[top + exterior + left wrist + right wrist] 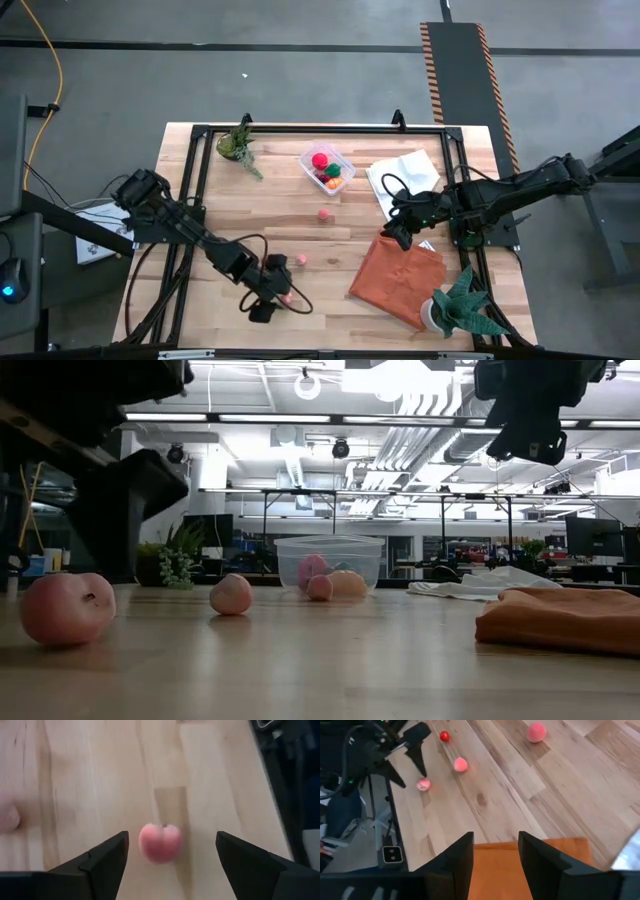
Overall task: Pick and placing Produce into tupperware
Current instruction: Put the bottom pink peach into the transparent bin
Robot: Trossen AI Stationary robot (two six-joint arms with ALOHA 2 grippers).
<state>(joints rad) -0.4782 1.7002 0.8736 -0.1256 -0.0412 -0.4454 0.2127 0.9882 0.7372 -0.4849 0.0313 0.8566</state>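
Note:
The clear tupperware [327,168] stands at the table's far middle and holds red, orange and green produce; the low view shows it too [329,563]. Three pink fruits lie loose on the wood: one near the container [324,215], one in the middle [300,260], and one near the front edge [287,297]. My left gripper [172,852] is open above that front fruit [160,842], a finger on either side, apart from it. My right gripper [495,852] is open, held high over the orange cloth [520,870].
A white cloth [405,178] lies far right. The orange cloth [397,277] lies near right. One potted plant stands at the far left [238,145], another at the near right corner [462,308]. A small red piece [444,736] lies by the left arm. A black frame edges the table.

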